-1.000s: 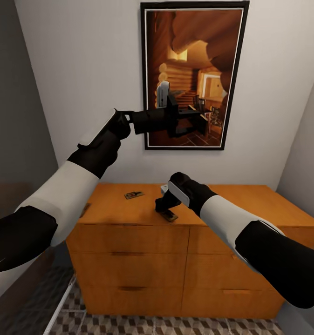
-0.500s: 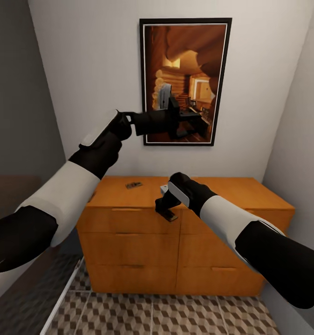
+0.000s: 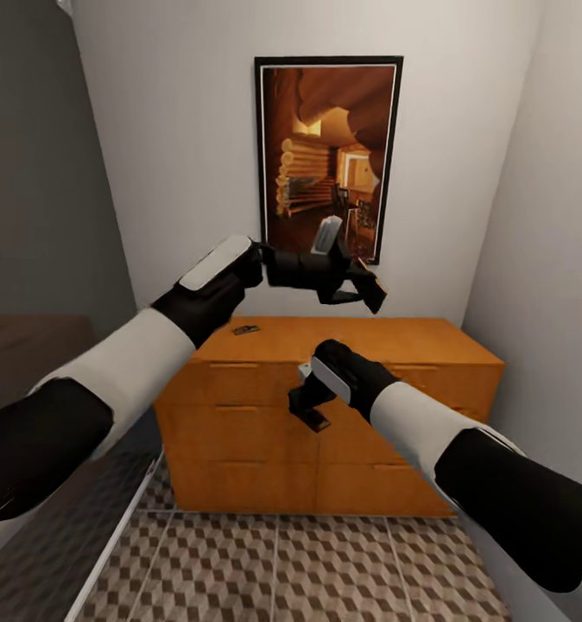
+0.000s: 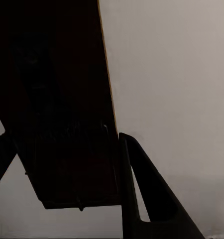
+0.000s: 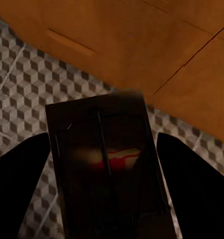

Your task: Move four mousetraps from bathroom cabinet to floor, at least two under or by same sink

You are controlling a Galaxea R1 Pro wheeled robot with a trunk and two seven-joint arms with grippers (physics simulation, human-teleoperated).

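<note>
— Floor tiles [image 3: 274, 570] with the cube print run along the bottom of the head view. What sits above them?

— Low in the centre, the right gripper [image 3: 311, 416] hangs in front of the cabinet [image 3: 239, 449] drawers. Its fingers are clamped on a mousetrap [image 5: 109, 164]; the right wrist view shows that dark flat piece held between the two dark fingers [image 5: 22, 189], with a red and pale patch on it, above the tiles and the orange-brown drawer fronts.

— And the other arm?

— The left gripper [image 3: 367, 292] is higher, centre of the frame, in front of the lower edge of the framed picture [image 3: 325, 155]. In the left wrist view a second mousetrap [image 4: 72, 169], a dark flat slab, lies between its fingers [image 4: 142, 199] with the pale wall behind, so it is closed on that one.

— Anything on the cabinet itself?

— A third mousetrap [image 3: 245, 329] lies flat on the top near its left end, just beyond the left forearm. Behind everything, the white wall [image 3: 179, 130] carries the picture.
</note>
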